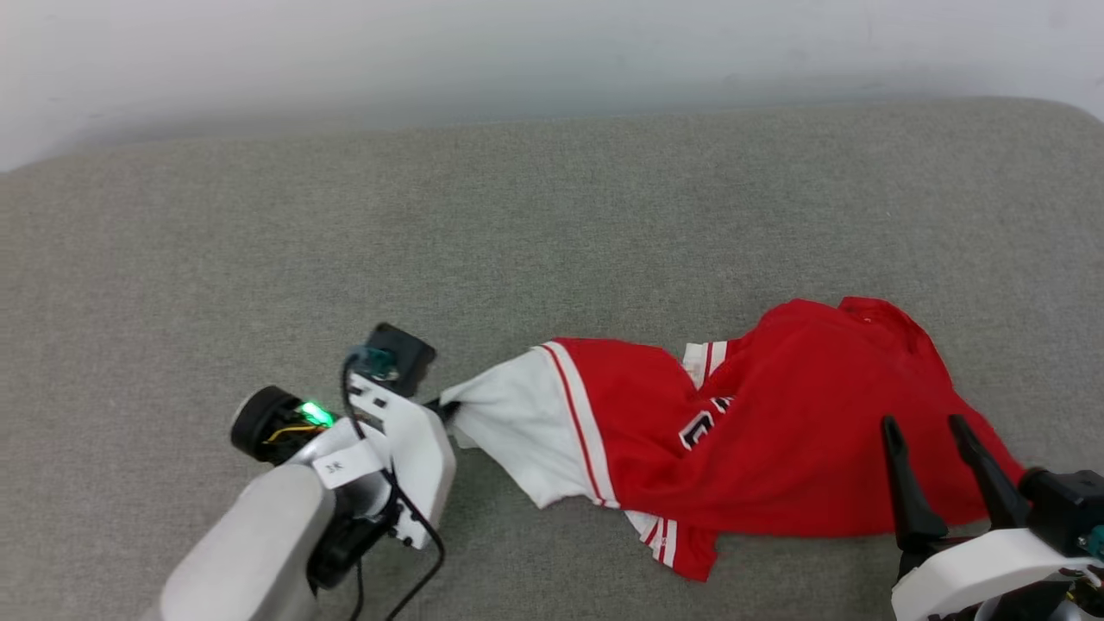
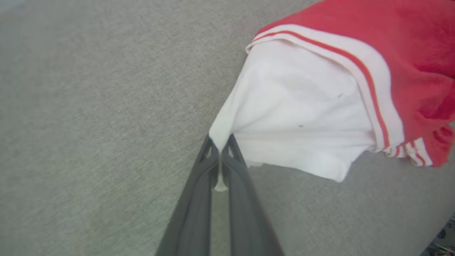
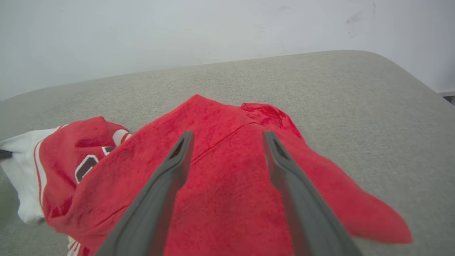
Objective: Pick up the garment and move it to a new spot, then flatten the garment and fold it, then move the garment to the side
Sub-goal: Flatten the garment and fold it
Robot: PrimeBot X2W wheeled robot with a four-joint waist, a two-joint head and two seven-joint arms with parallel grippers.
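The garment lies crumpled on the front right part of the worktop, with one white sleeve stretched out towards the worktop's front middle. The left gripper has its jaws closed on the tip of this sleeve, so a thin fold of white cloth is pinched between them. The right gripper hangs low over the worktop's front right corner, above the red body of the garment. Its jaws are wide open and hold nothing. I judge that the task is at its very beginning: a first grip is made, but the garment is not yet lifted or moved to a new spot. The flattening, the folding and the last move to the side are all left to do. The worktop is covered with a grey woven cloth and has a rounded far right corner. Behind the worktop's far edge there is a plain pale wall.
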